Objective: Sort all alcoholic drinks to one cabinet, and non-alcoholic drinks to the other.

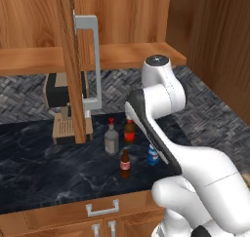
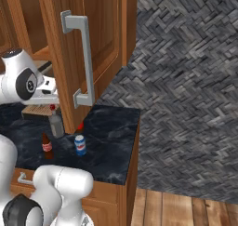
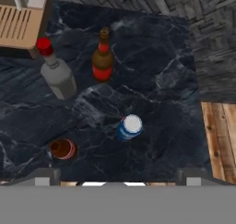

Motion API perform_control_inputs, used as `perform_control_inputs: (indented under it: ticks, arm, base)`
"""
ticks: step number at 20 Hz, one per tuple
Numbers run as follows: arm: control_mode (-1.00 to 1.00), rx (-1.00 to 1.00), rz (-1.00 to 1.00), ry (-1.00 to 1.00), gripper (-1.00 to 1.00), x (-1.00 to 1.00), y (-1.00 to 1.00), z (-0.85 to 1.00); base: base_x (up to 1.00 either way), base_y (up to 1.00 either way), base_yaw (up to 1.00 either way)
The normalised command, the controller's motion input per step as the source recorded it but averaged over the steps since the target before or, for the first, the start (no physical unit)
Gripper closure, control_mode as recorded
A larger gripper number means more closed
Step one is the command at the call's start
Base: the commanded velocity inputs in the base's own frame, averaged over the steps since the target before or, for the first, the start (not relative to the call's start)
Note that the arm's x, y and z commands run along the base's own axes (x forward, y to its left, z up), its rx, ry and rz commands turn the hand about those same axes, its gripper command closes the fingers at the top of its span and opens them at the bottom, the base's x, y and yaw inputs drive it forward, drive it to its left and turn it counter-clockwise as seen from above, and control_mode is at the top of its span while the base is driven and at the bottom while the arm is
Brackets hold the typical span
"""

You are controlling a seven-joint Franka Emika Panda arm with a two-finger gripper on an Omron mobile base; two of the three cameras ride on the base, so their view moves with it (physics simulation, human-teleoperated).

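Note:
Four drinks stand on the dark marble counter (image 1: pixel 44 172). The clear liquor bottle (image 1: pixel 111 141) (image 2: pixel 56 123) (image 3: pixel 57 75) has a red cap. Right of it is the brown beer bottle (image 1: pixel 129 131) (image 3: pixel 102 57) with its red label, mostly hidden behind the cabinet door in the right base view. Nearer the front edge are the small cola bottle (image 1: pixel 125 164) (image 2: pixel 46 147) (image 3: pixel 63 149) and the blue soda can (image 1: pixel 153 155) (image 2: pixel 80 145) (image 3: pixel 129 127). My gripper (image 3: pixel 120 177) hangs open high above them, looking straight down, with nothing between its fingers.
An open wooden cabinet door (image 1: pixel 71 60) (image 2: pixel 83 43) with a grey handle (image 1: pixel 90 60) juts out over the counter, close to my arm. A coffee machine (image 1: pixel 58 92) on a wooden stand (image 1: pixel 66 128) sits at the back left. The counter ends at the right (image 2: pixel 135 146).

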Motion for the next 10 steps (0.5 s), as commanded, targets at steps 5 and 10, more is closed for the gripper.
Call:
perform_control_inputs:
  ticks: [5,10]
  arm:
    - [-1.00,0.00,-0.05,-0.09,-1.00,-0.18,0.30,-0.14]
    - [-1.00,0.00,-0.04,-0.05,-1.00,-0.13,0.24,-0.09]
  base:
    - [0.00,0.00,0.00]
    - [0.00,0.00,0.00]
